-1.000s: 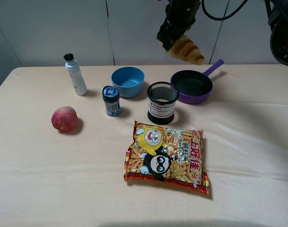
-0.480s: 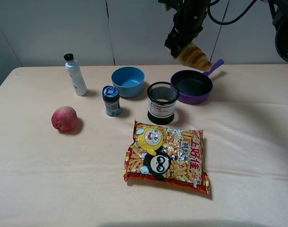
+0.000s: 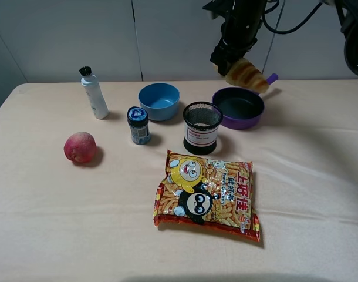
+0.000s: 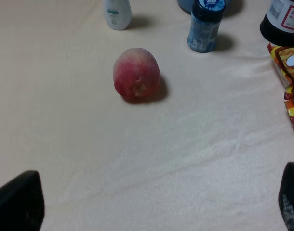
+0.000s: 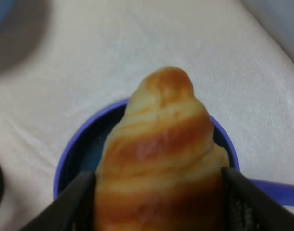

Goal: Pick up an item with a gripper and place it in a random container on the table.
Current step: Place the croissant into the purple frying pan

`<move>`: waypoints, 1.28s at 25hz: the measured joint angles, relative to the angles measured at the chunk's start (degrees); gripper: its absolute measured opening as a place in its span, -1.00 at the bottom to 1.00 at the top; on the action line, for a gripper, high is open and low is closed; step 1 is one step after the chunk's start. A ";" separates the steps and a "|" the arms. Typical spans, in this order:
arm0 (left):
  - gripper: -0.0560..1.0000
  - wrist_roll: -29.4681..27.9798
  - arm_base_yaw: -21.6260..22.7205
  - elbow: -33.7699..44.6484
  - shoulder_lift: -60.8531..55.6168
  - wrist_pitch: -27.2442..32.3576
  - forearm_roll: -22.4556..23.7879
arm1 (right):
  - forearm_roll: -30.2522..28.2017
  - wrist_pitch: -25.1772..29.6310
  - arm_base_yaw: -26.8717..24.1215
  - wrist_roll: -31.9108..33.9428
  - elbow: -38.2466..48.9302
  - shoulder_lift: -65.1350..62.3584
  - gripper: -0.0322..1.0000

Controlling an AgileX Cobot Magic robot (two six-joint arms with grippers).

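A wide table (image 3: 61, 235) covered in beige cloth holds seven loose things, one of each. Along the back stand a white bottle (image 3: 94, 93), a blue bowl (image 3: 159, 101) and a purple frying pan (image 3: 249, 122). In front of these stand a blue-capped jar (image 3: 138, 124) and a black mesh cup (image 3: 202, 126). A red-pink peach (image 3: 80, 147) lies to the left, and an orange snack bag (image 3: 207, 194) lies nearest the camera.

Two grippers are in view. The right gripper (image 3: 227, 61) is clamped on the single golden-brown croissant (image 3: 247, 75), holding it in the air above the pan; its wrist view shows the croissant's tip reaching past the pan's rim, over the cloth. The left gripper (image 4: 154, 207) has its jaws spread wide over bare cloth near the peach, holding nothing.
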 joint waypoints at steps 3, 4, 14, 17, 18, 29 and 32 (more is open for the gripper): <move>0.97 0.00 0.00 0.00 0.00 0.00 0.00 | 0.00 -0.05 -0.73 -0.02 0.00 1.20 -0.17; 0.97 0.00 0.00 0.00 0.00 0.00 0.00 | 0.00 -0.18 -0.99 -0.07 0.00 1.53 -0.17; 0.97 0.00 0.00 0.00 0.00 0.00 0.00 | 1.15 -4.95 -3.04 -0.91 5.25 2.99 -0.17; 0.97 0.00 0.00 0.00 0.00 0.00 0.00 | 1.22 -6.62 -3.41 -1.41 7.74 2.99 -0.17; 0.97 0.00 0.00 0.00 0.00 0.00 0.00 | 1.36 -6.89 -3.55 -1.54 8.31 2.99 -0.17; 0.97 0.00 0.00 0.00 0.00 0.00 0.00 | 1.49 -8.97 -3.73 -1.81 10.53 3.74 -0.17; 0.97 0.00 0.00 0.00 0.00 0.00 0.00 | 1.48 -9.23 -3.73 -1.97 10.53 4.65 -0.17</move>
